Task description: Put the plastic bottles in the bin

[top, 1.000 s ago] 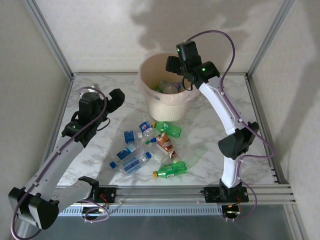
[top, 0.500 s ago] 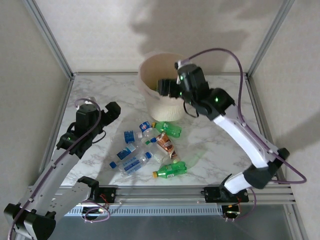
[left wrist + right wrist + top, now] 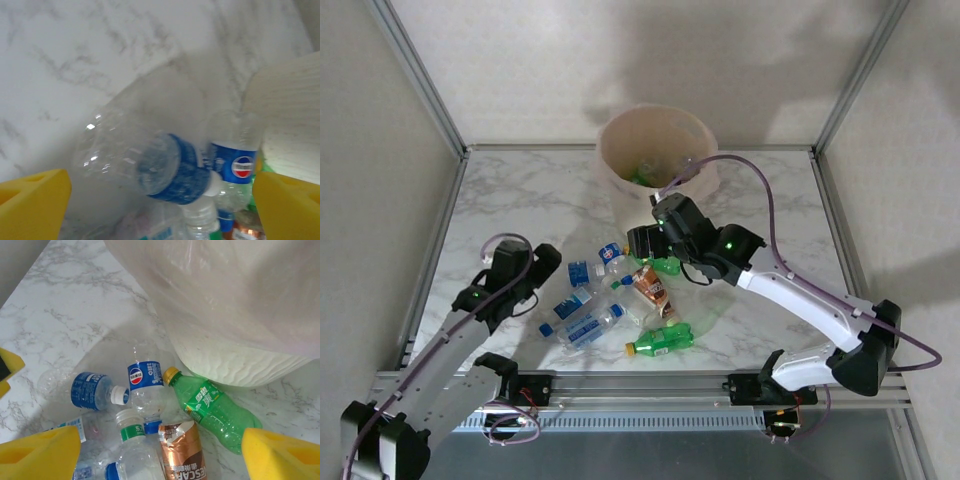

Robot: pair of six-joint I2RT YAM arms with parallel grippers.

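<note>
Several crushed plastic bottles [image 3: 620, 295] lie in a pile in front of the cream bin [image 3: 705, 175], which holds a few bottles [image 3: 642, 175]. My right gripper [image 3: 638, 243] hangs open low over the pile's far side. Below it lie a green bottle [image 3: 212, 410], a Pepsi-labelled clear bottle [image 3: 146, 385] and a brown-labelled bottle [image 3: 182, 452]. Its yellow pads [image 3: 40, 452] stand wide apart with nothing held. My left gripper [image 3: 548, 258] is open at the pile's left edge. A clear bottle with a blue label [image 3: 175, 167] lies ahead of its pads [image 3: 30, 205], untouched.
Another green bottle [image 3: 660, 340] lies nearest the front rail. The bin's bagged wall [image 3: 240, 305] rises just behind the right gripper. Metal frame posts [image 3: 420, 70] flank the marble table [image 3: 520, 190], whose left and right sides are bare.
The right arm swung from over the bin down and forward to the pile. The left arm dropped and drew nearer, towards the pile's left side.
</note>
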